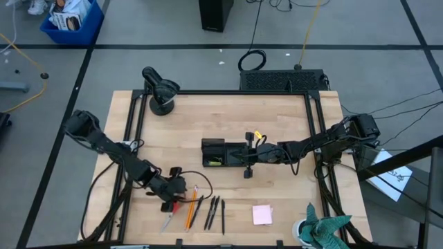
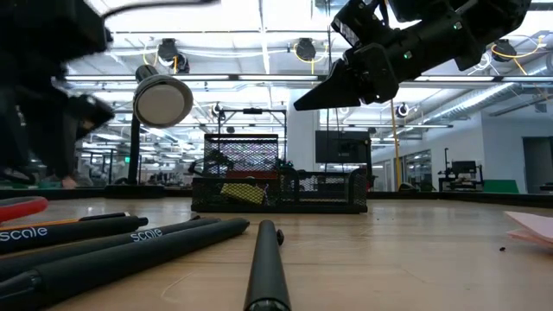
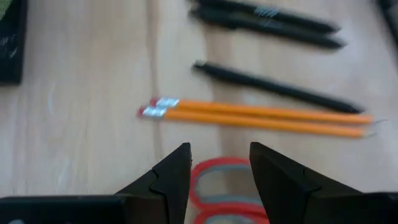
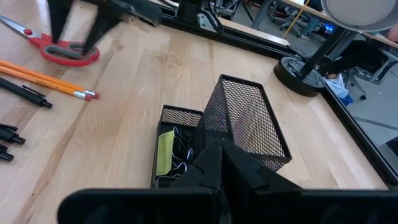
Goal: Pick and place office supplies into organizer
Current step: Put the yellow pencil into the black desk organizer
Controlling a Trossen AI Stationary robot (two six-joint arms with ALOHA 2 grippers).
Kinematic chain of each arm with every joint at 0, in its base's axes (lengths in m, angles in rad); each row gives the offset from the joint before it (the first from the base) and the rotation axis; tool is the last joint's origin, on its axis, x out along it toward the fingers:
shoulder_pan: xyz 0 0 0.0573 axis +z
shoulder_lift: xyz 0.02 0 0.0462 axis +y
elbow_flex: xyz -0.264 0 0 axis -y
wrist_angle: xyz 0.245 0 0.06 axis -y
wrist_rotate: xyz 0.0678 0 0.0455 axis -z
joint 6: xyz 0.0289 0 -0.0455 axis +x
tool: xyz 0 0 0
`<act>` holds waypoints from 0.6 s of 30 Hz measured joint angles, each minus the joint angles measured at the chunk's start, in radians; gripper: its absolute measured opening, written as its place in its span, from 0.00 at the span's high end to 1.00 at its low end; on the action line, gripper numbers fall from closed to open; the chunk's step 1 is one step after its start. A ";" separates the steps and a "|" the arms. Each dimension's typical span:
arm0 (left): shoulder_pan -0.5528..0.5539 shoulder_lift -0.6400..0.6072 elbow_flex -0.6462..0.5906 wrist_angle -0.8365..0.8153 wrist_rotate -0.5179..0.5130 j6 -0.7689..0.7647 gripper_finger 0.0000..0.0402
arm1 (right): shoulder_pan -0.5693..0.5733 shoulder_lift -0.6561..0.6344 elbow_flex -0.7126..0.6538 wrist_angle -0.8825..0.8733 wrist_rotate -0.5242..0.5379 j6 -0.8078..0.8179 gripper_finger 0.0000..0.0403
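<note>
Jaws apart over red-handled scissors [image 3: 225, 186]

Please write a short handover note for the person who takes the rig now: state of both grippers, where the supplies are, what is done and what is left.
Left gripper: open, directly over the red-handled scissors, not gripping them.
Right gripper: shut, empty, above the black mesh desk organizer at mid-table.
Done: a yellow piece and black clips lie in one organizer compartment.
Left: scissors, two orange pencils, thin black pens, all at the front left edge; pink sticky-note pad at the front right.
</note>
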 joint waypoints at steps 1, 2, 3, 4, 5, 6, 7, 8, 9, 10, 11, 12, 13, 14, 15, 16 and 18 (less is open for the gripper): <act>-0.004 0.000 0.026 -0.025 0.001 0.001 0.58 | 0.000 0.000 0.000 0.000 0.000 -0.003 1.00; -0.007 0.000 0.053 -0.062 0.001 0.001 0.58 | 0.000 0.000 0.000 0.002 0.000 -0.007 1.00; -0.010 0.000 0.081 -0.107 0.001 -0.003 0.58 | 0.000 0.000 0.000 0.006 0.000 -0.013 1.00; -0.014 0.000 0.106 -0.145 0.001 -0.012 0.58 | 0.000 0.000 0.000 0.010 0.000 -0.022 1.00; -0.018 0.000 0.131 -0.175 0.000 -0.027 0.58 | 0.000 0.000 0.000 0.015 0.000 -0.030 1.00; -0.019 0.000 0.155 -0.203 0.000 -0.048 0.58 | 0.000 0.000 0.000 0.020 0.000 -0.036 1.00; -0.021 0.000 0.176 -0.222 0.000 -0.073 0.58 | 0.000 0.000 0.000 0.025 0.000 -0.041 0.99; -0.026 0.000 0.193 -0.234 0.000 -0.101 0.58 | 0.000 0.000 0.000 0.028 0.000 -0.047 0.99; -0.028 0.000 0.209 -0.241 -0.001 -0.126 0.58 | 0.000 0.000 0.001 0.027 0.000 -0.049 0.99; -0.032 0.000 0.222 -0.242 -0.007 -0.152 0.58 | 0.000 0.000 0.001 0.026 0.000 -0.049 0.99; -0.037 0.000 0.233 -0.242 -0.019 -0.182 0.58 | 0.000 0.000 0.001 0.024 0.000 -0.050 0.99; -0.042 0.000 0.240 -0.236 -0.036 -0.219 0.58 | 0.000 0.000 0.001 0.022 0.000 -0.054 0.99; -0.046 0.000 0.245 -0.228 -0.059 -0.261 0.58 | -0.001 0.000 0.001 0.022 0.000 -0.062 0.99; -0.049 0.000 0.245 -0.219 -0.081 -0.308 0.58 | -0.001 0.000 0.001 0.022 0.001 -0.074 0.99; -0.051 0.001 0.245 -0.214 -0.106 -0.358 0.58 | -0.001 0.000 0.001 0.020 0.001 -0.084 0.99; -0.053 0.005 0.245 -0.206 -0.135 -0.410 0.58 | -0.001 0.000 0.001 0.019 0.001 -0.094 0.99; -0.060 0.019 0.245 -0.184 -0.201 -0.523 0.58 | -0.001 0.000 0.000 0.017 0.001 -0.106 0.99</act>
